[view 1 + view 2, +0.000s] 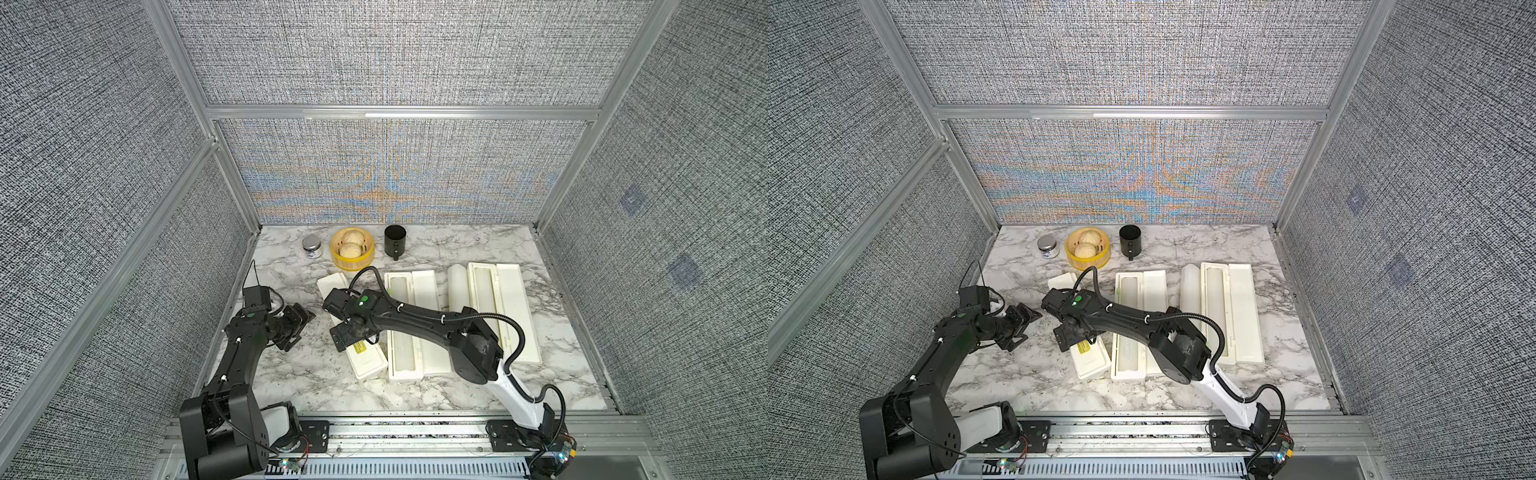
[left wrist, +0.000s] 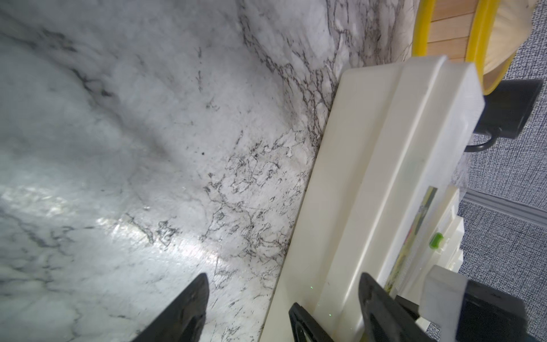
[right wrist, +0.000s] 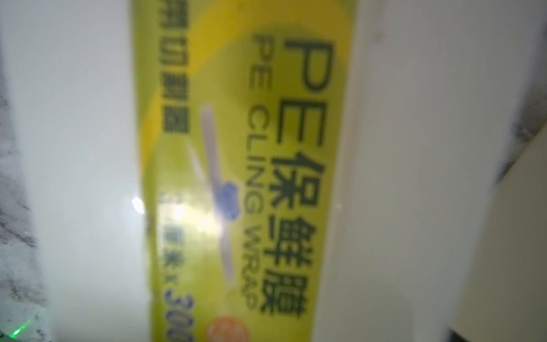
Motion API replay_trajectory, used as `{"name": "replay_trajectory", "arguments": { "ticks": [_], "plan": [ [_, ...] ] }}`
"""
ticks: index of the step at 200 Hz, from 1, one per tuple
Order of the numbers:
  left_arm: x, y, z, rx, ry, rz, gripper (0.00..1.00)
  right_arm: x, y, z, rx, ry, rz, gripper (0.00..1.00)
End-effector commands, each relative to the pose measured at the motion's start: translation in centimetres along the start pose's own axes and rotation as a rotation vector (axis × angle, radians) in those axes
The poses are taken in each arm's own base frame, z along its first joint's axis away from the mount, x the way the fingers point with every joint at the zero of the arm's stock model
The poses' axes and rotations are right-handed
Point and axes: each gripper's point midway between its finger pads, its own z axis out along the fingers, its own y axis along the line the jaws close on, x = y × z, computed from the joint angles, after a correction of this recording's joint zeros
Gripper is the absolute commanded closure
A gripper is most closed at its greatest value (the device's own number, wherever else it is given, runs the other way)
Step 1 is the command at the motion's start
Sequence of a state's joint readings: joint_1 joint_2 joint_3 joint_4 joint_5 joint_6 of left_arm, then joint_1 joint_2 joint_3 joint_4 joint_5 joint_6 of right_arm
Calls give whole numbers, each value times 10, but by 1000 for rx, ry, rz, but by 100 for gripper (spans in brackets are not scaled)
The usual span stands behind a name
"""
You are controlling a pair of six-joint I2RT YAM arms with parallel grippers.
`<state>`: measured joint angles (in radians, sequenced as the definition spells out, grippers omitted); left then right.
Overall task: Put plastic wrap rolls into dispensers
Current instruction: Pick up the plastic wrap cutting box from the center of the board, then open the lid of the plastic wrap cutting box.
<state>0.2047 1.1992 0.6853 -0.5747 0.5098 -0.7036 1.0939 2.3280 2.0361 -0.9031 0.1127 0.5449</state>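
While the right gripper (image 1: pixel 352 331) hangs directly over the closed dispenser (image 1: pixel 368 363), its jaws are spread about as wide as they go. I honestly can't tell if they touch the box. The right wrist view is just a blurry close-up of the yellow-green label (image 3: pixel 242 177) reading PE CLING WRAP.

The left gripper (image 1: pixel 302 328) sits just beside that same dispenser, mostly open with nothing in it, one finger (image 2: pixel 189 308) over bare marble.

Two more boxes lie with lids open further right: the middle dispenser (image 1: pixel 426 289), partly under the right arm, and the far dispenser (image 1: pixel 515 307). One loose plastic wrap roll (image 1: pixel 458 286) lies flat on the marble tabletop (image 1: pixel 291 374) between those two, snug against the far one.

Along the back edge there's a small silver-lidded jar (image 1: pixel 311 247), a yellow bamboo steamer (image 1: pixel 353 264) with two buns (image 1: pixel 350 249), and a black cup (image 1: pixel 395 243). Grey woven fabric walls (image 1: pixel 83 166) in aluminium framing box it all in.
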Motion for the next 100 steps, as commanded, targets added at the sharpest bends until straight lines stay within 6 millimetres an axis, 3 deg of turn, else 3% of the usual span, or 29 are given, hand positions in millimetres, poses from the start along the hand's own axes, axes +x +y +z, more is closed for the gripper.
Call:
{"name": "replay_trajectory", "arguments": {
  "ticks": [1,19,61,83,100],
  "plan": [
    [-1,-5,-2,38,2,11,21,0,-3,-13,-14,-13,-18,3],
    [-2,-11,-3,77,5,17,21,-8,2,-31,-104,-55,1,6],
    [-11,-49,-15,245,-2,89,20,-27,6,-79,-372,-161,83,11],
    [-17,-82,-25,404,-12,136,19,-35,2,-105,-541,-210,157,12],
    [-19,-119,-41,621,-7,184,16,-38,-6,-125,-671,-246,207,14]
  ]
}}
